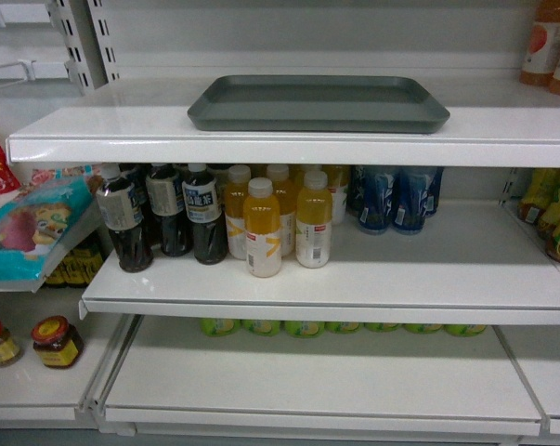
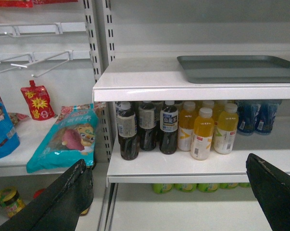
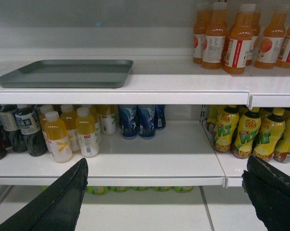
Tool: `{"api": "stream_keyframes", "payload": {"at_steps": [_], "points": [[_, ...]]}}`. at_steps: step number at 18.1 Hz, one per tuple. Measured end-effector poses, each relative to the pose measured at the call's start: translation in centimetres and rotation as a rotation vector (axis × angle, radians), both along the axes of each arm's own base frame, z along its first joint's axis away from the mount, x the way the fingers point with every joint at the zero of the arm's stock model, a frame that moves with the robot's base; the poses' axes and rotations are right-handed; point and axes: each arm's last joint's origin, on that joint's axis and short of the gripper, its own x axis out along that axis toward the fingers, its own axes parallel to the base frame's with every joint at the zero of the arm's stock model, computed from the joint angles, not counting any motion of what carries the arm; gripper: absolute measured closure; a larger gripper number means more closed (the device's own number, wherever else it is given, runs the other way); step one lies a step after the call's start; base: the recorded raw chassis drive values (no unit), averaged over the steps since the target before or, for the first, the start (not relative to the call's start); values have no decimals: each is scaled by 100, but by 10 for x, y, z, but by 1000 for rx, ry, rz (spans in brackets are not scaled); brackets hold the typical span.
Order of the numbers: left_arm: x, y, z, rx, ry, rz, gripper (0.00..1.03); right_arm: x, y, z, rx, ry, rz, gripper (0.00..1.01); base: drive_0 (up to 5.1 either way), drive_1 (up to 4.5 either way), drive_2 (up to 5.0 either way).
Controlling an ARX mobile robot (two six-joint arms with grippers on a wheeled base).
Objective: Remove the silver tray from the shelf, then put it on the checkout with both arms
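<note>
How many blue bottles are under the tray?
3 show in the right wrist view: left, middle and one behind at right, on the shelf board below the silver tray. More may be hidden.

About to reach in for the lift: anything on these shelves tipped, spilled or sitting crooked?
Nothing spilled or tipped. The silver tray lies flat on the top shelf, roughly square to the lip. One oddity: a teal snack bag on the left bay overhangs its edge.
</note>
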Motion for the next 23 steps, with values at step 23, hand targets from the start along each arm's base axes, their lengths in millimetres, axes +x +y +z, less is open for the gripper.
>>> {"api": "stream_keyframes", "payload": {"at_steps": [23], "points": [[0,0,0,0,-4,0,5,0,0,0,0,-2,0,3,7,393,-379]]}}
